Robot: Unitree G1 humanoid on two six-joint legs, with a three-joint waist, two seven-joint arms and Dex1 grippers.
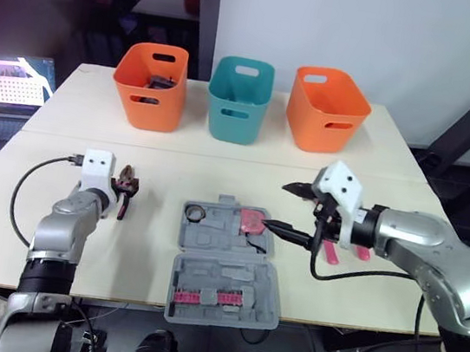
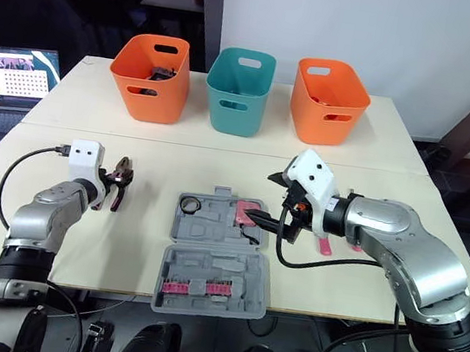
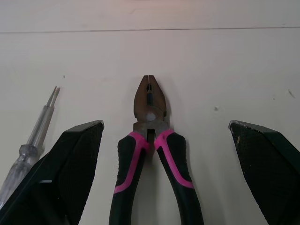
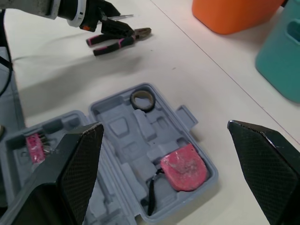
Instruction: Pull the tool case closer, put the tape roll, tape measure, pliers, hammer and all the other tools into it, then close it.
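Grey plastic tool case (image 1: 213,241) lies open at the middle of the pale table (image 1: 394,163). In its far half sit the dark tape roll (image 1: 195,213) and the pink tape measure (image 1: 254,222); any writing on them is too small to read.

Pink-and-black-handled pliers (image 3: 150,110) lie on the table left of the case, closed, beside a clear-handled screwdriver (image 3: 33,140).

Left gripper (image 3: 165,125): fingers spread wide either side of the pliers' handles, not touching.

Right gripper (image 1: 277,205): fingers apart, holding nothing, over the case's right edge near the tape measure.
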